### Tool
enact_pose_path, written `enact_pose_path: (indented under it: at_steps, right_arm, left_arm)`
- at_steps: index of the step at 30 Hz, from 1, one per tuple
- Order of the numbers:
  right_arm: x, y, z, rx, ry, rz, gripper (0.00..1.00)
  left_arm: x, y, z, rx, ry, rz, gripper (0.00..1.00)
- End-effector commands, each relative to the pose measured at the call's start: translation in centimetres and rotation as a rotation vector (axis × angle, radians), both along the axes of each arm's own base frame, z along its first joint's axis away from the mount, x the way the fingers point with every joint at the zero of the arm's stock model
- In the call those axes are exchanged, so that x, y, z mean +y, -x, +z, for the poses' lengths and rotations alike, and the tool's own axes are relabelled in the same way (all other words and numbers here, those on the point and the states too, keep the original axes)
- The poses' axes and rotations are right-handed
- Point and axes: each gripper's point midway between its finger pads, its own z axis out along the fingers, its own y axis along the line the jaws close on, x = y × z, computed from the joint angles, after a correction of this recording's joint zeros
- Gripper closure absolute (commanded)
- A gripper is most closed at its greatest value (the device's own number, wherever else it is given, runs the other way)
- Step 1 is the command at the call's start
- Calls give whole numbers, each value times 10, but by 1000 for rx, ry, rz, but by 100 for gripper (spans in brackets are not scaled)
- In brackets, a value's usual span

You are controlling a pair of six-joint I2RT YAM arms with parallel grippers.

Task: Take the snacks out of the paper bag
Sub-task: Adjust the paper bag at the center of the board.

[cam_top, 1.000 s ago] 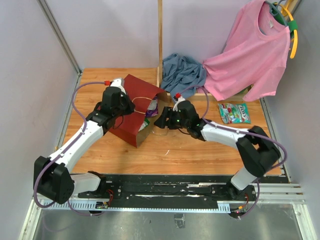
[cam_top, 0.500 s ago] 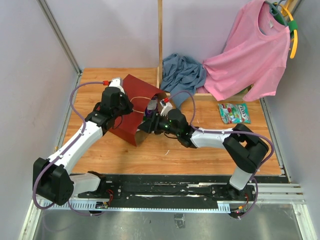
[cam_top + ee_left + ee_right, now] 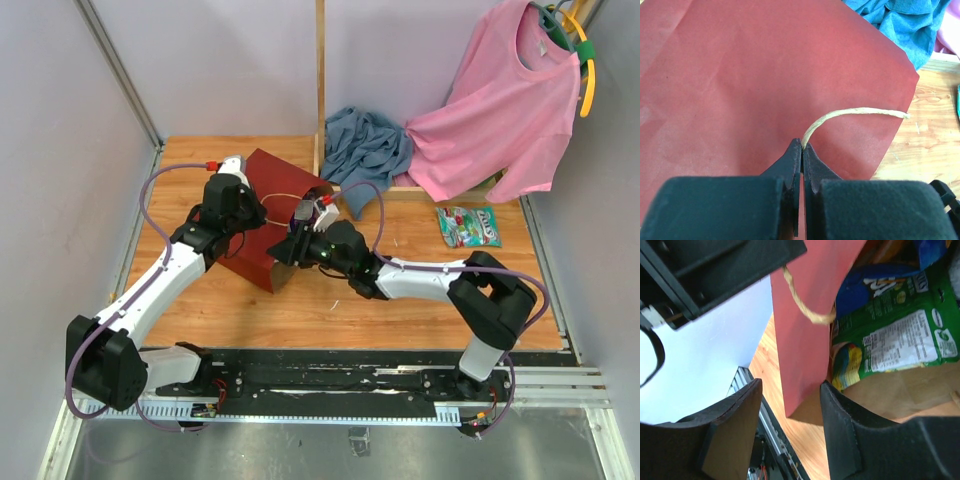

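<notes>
Early in the job: the right gripper, jaws half open and gripping nothing, sits at the bag mouth, its 3 o'clock side. A green packet and the Doritos lie inside. The left gripper, clamped on the handle, holds the bag from 11 o'clock. One loose packet lies out, well apart at 3 o'clock.

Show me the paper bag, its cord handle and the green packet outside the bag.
paper bag [image 3: 257, 259]: top view, red side wall.
cord handle [image 3: 855, 110]: left wrist view, mid-loop.
green packet [image 3: 468, 226]: top view, centre.
</notes>
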Motion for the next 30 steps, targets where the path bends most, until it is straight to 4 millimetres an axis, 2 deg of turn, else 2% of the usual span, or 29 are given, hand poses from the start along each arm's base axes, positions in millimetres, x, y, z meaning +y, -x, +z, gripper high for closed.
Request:
enact_pose_path:
  at_steps: [1,10,17,27,30]
  right_arm:
    - [10,-12,7,4,0,-46,50]
    - [33,-15,1,61,-39,-34,70]
    - [41,-19,2,65,-56,-35,97]
    - [54,-24,0,73,-76,-17,99]
    - [60,-27,2,70,-90,-14,99]
  left_arm:
    - [6,-3,10,-30,-14,14,99]
    - [10,-3,9,-30,-29,34,99]
    - [12,-4,10,-33,-35,41,100]
    - [17,-4,11,-40,-53,64,99]
    - [25,-6,14,-49,-77,95,99]
